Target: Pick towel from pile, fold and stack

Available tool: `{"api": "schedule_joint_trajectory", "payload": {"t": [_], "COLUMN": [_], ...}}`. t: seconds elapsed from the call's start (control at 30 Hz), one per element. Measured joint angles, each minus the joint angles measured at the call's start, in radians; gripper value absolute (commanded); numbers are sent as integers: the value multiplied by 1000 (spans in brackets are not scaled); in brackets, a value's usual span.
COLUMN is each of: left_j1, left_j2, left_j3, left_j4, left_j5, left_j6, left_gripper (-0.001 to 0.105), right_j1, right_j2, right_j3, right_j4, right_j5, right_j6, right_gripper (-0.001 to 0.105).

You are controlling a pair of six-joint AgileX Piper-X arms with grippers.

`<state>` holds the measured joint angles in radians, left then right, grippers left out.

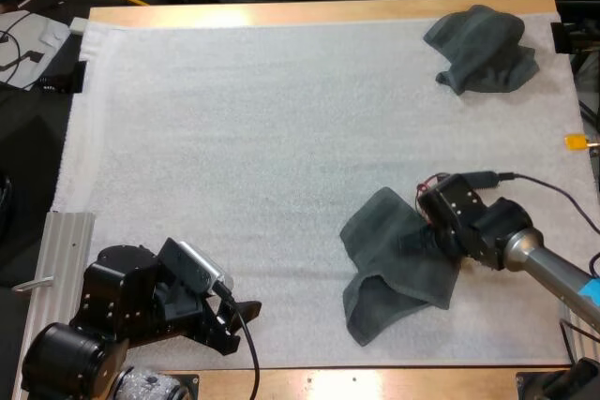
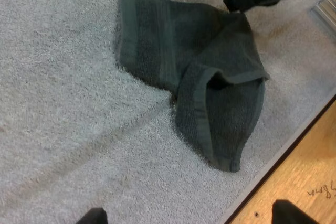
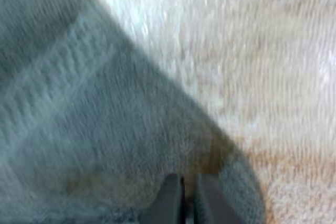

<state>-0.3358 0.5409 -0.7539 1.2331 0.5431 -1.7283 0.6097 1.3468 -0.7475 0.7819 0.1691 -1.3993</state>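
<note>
Towel (image 1: 398,264) lies on the white mat (image 1: 234,138) toward the near right of the worktop (image 1: 309,11), loosely spread rather than flat. Its long axis runs roughly from the far side to the near edge, and the near end is doubled over into a thick flap. The right gripper (image 3: 184,200) sits at the towel's right-hand border, where the cloth lies on the mat under it. From the right wrist camera its fingers are drawn nearly together with only a sliver between them, and dark cloth lies all round the tips. I judge it to be just over the towel, not clamped on its edge.

The left gripper (image 1: 239,320) is parked near the front left of the mat, well apart from the towel, which lies away to its right. Its fingers stand wide apart and touch nothing.

So the right arm is plainly the nearer one, and the coming move starts without a hold. To flatten the towel, the right-hand edge probably has to be drawn away from the doubled flap — across the long axis, not along it. The left arm would have to cross bare mat to reach the opposite border.

A second, crumpled towel (image 1: 483,49) waits at the far right corner of the mat, untouched.
</note>
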Motion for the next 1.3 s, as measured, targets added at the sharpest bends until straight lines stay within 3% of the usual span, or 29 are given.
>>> {"api": "schedule_joint_trajectory", "payload": {"t": [0.27,0.33,0.37,0.4,0.47,0.73,0.93,1.3], "left_j1": [0,0,0,0,0,-1,-1,-1], "left_j2": [0,0,0,0,0,0,0,0], "left_j3": [0,0,0,0,0,0,0,0], "left_j4": [-2,-2,-2,-2,-4,-4,-4,-4], "left_j5": [0,0,0,0,0,0,0,0], "left_j6": [0,0,0,0,0,0,0,0], "left_gripper": [60,60,60,60,60,61,61,61], "right_j1": [-18,-18,-18,-18,-18,-13,-12,-19], "right_j2": [69,64,63,63,63,100,194,190], "right_j3": [-116,-107,-102,-94,-91,-88,-85,-85], "right_j4": [-15,-5,9,31,45,26,-68,-89], "right_j5": [-31,-32,-39,-53,-73,-109,-151,-96], "right_j6": [-2,-2,-2,0,0,4,70,58], "right_gripper": [2,14,25,47,61,54,53,52]}}
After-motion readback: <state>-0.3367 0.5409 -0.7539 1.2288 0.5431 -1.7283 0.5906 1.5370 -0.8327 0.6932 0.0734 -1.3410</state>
